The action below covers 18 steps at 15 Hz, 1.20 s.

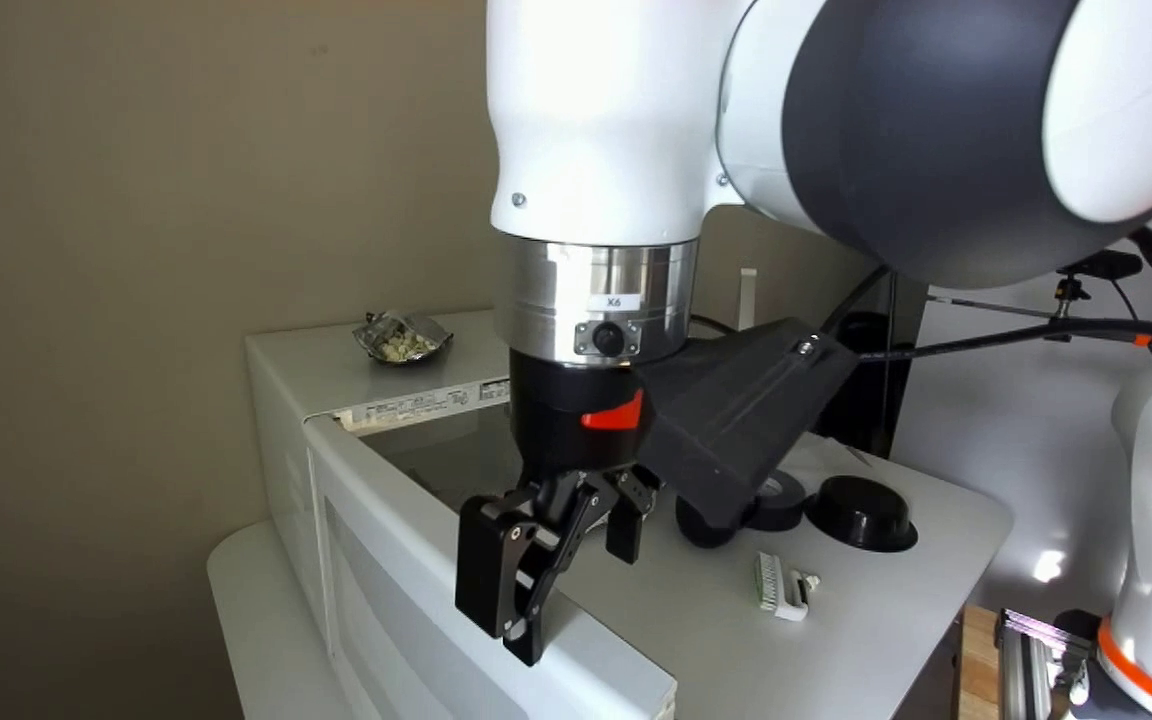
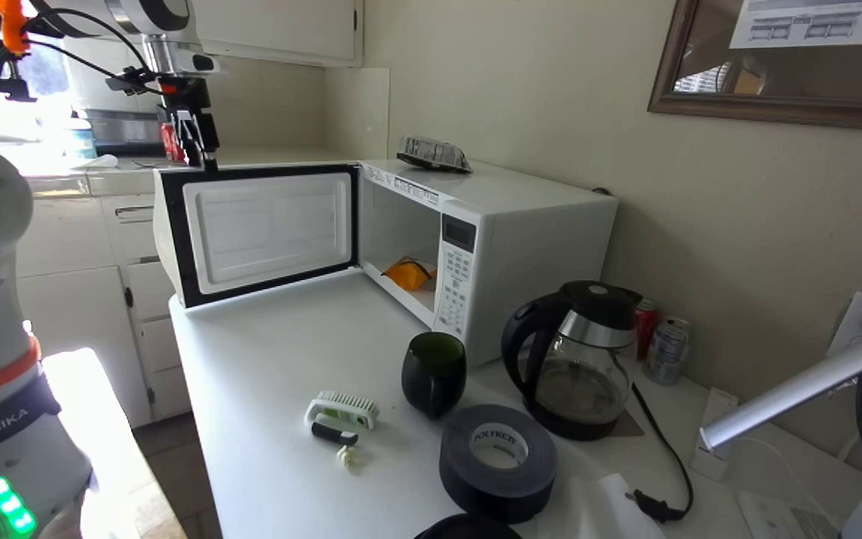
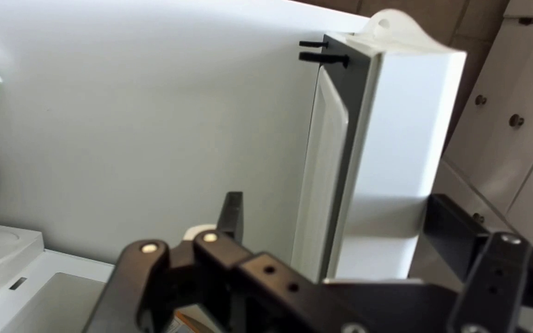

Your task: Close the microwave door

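Observation:
The white microwave stands on the table against the wall. Its door is swung wide open, its inner panel facing across the table. The door also shows in an exterior view and in the wrist view. My gripper points down over the door's top edge and is open. In the wrist view the gripper has one finger on each side of the door. The outer finger is at or very close to the door's outer face; the inner finger is clearly apart from it.
An open foil packet lies on the microwave top. An orange item is inside the microwave. On the table are a brush, a dark cup, a tape roll and a kettle. A black bowl lies upside down.

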Each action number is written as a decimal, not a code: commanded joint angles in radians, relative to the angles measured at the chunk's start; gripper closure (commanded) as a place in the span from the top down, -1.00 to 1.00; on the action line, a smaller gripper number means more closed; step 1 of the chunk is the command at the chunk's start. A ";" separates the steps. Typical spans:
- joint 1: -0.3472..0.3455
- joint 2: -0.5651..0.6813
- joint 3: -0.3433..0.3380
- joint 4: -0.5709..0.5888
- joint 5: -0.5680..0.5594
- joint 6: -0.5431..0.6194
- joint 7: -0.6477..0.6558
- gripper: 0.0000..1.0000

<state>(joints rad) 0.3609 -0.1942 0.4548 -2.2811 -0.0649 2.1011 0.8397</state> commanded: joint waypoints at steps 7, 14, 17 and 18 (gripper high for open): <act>-0.089 -0.114 -0.049 -0.096 -0.046 -0.048 0.108 1.00; -0.175 -0.210 -0.096 -0.156 -0.104 -0.144 0.182 1.00; -0.219 -0.269 -0.133 -0.167 -0.128 -0.157 0.196 1.00; -0.234 -0.287 -0.145 -0.166 -0.135 -0.159 0.196 1.00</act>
<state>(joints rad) 0.1574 -0.4021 0.3343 -2.4169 -0.1759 1.9589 1.0094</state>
